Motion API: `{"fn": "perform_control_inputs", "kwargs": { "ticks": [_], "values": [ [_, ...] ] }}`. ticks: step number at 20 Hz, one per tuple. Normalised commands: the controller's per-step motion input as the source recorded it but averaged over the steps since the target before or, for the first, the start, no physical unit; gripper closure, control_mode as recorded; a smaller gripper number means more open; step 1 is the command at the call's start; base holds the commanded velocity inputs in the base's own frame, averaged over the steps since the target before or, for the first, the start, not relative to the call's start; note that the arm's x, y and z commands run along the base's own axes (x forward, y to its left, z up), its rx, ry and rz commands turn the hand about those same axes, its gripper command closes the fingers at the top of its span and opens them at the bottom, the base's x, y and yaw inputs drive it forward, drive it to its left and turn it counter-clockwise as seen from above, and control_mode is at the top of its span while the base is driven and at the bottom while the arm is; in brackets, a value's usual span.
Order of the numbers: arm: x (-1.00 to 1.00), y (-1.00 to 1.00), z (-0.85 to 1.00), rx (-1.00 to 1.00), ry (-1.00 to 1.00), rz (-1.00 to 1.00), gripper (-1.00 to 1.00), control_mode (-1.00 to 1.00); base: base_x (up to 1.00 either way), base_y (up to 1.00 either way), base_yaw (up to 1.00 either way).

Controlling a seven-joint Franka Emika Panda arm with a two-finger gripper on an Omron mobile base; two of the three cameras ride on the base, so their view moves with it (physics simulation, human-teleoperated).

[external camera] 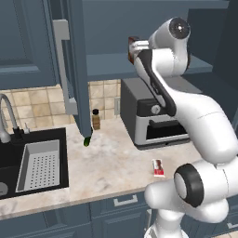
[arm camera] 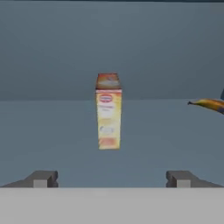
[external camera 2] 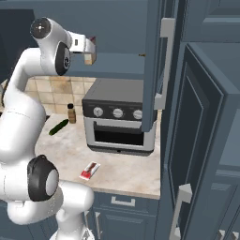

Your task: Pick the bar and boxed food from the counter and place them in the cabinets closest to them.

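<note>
On the left of the counter, a sink basin is sitting clear of the work, with a small brown bottle standing against the tiled wall. Further right, the bar is lying flat near the counter's front edge, in front of the toaster oven, untouched and awaiting its own trip. Above the oven, the open cabinet shelf is carrying the boxed food, which is standing on the shelf floor inside the cabinets, apparently set there as its nearest storage. The gripper is hovering just short of the box, its jaws spread wide and gripping nothing, which suggests a release. At far right of the hand view, a banana is resting on the same shelf.
</note>
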Motion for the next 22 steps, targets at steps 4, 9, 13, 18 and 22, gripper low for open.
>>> {"fn": "perform_control_inputs", "kwargs": {
  "ticks": [4, 9, 13, 18, 22],
  "values": [
    [-1.00, -0.03, -0.20, 0.00, -0.12, 0.00, -1.00, -1.00, 0.00, 0.00, 0.00],
    [-0.94, 0.00, -0.21, -0.01, -0.05, 0.00, -1.00, -1.00, 0.00, 0.00, 0.00],
    [-0.85, -0.04, -0.12, 0.00, -0.01, 0.00, -1.00, -1.00, 0.00, 0.00, 0.00],
    [-0.71, -0.03, -0.09, 0.00, 0.00, 0.00, -1.00, -1.00, 0.00, 0.00, 0.00],
    [-0.20, 0.00, -0.12, 0.00, 0.03, 0.00, -1.00, -1.00, 0.00, 0.00, 0.00]
  ]
}}
